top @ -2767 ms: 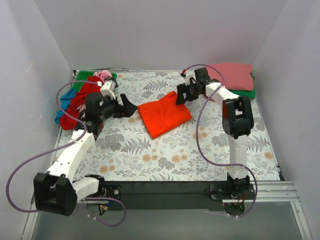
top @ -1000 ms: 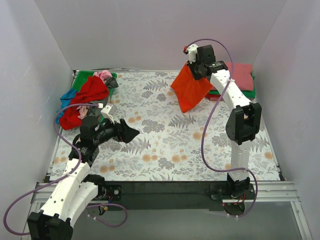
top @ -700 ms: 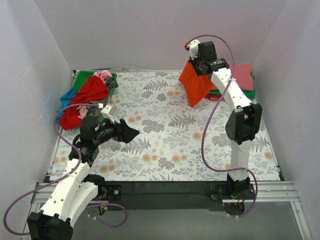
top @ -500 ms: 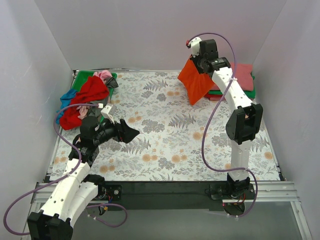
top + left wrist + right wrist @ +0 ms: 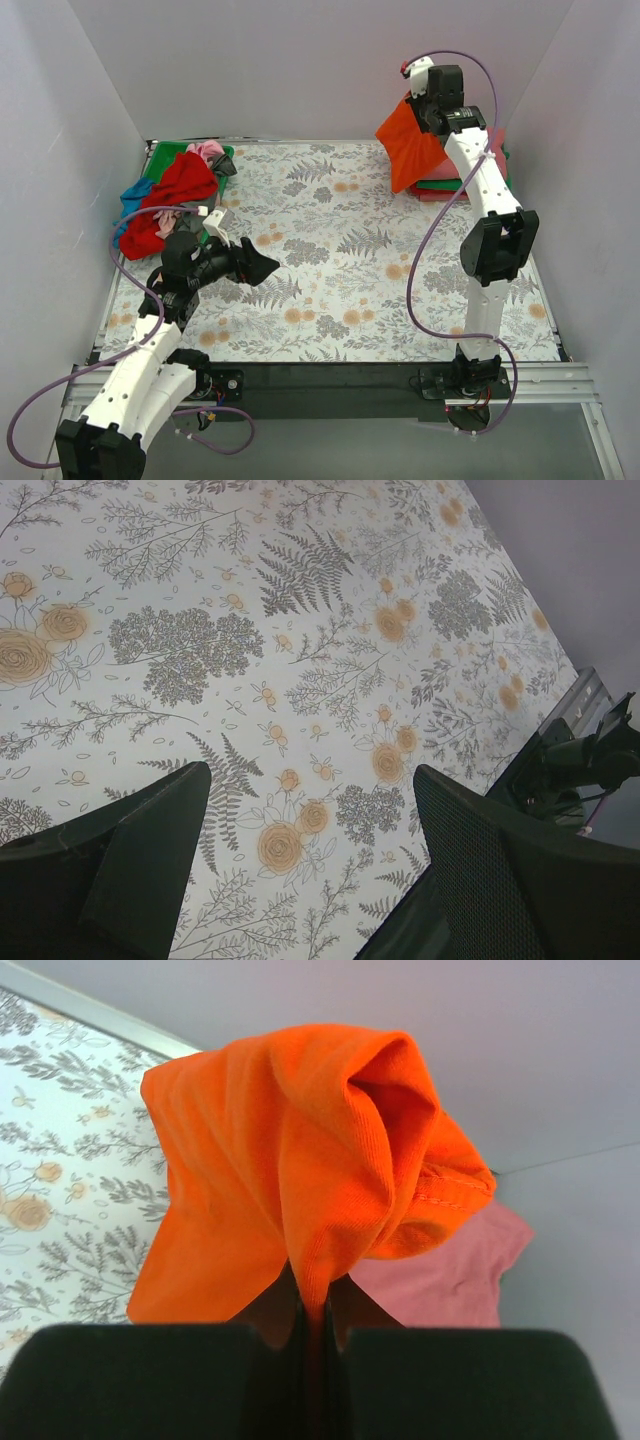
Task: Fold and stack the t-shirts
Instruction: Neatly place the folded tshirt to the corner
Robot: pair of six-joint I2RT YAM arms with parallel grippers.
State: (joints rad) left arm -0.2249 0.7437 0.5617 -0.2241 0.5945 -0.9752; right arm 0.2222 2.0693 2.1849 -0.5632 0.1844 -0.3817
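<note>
An orange-red t-shirt (image 5: 412, 148) (image 5: 290, 1180) hangs in the air at the back right, pinched in my right gripper (image 5: 418, 103) (image 5: 316, 1322), which is shut on a bunched fold of it. Just beneath and to its right lies a stack with a coral pink t-shirt (image 5: 488, 150) (image 5: 450, 1280) on top and a green one (image 5: 450, 184) under it. At the back left is a loose heap of t-shirts: deep red (image 5: 178, 190), blue (image 5: 134, 196), light pink (image 5: 207, 150). My left gripper (image 5: 258, 268) (image 5: 310, 870) hovers open over bare cloth at the left.
The floral grey table cloth (image 5: 330, 280) covers the table. White walls close in on three sides. A metal frame rail (image 5: 400, 375) runs along the near edge, and the right arm's base (image 5: 585, 755) shows in the left wrist view.
My right gripper has lifted the orange-red t-shirt off the table middle and carried it up and to the right, over the stack's edge. The left arm pulled back toward the near left, then stayed still.
</note>
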